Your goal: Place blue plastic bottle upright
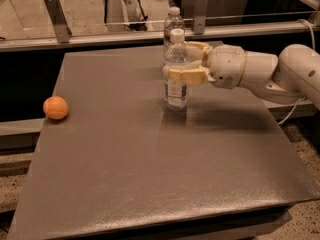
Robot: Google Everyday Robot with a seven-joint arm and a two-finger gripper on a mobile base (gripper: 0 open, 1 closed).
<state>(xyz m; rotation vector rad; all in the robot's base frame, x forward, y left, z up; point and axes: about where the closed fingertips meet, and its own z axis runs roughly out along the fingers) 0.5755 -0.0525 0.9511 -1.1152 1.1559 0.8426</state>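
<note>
The blue bottle (176, 91) stands upright at the upper centre of the frame, its base apparently down on the counter (125, 174). The gripper (179, 60) reaches in from the right, jaws pinching it at about mid-height, so by my read only the release is left. Its pale label shows a small dark mark, but no writing can be read.

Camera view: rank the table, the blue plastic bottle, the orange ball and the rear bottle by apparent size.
1. table
2. blue plastic bottle, gripped by the tool over the table's rear half
3. orange ball
rear bottle: mostly hidden behind the blue one and farther away, so unranked.
</note>
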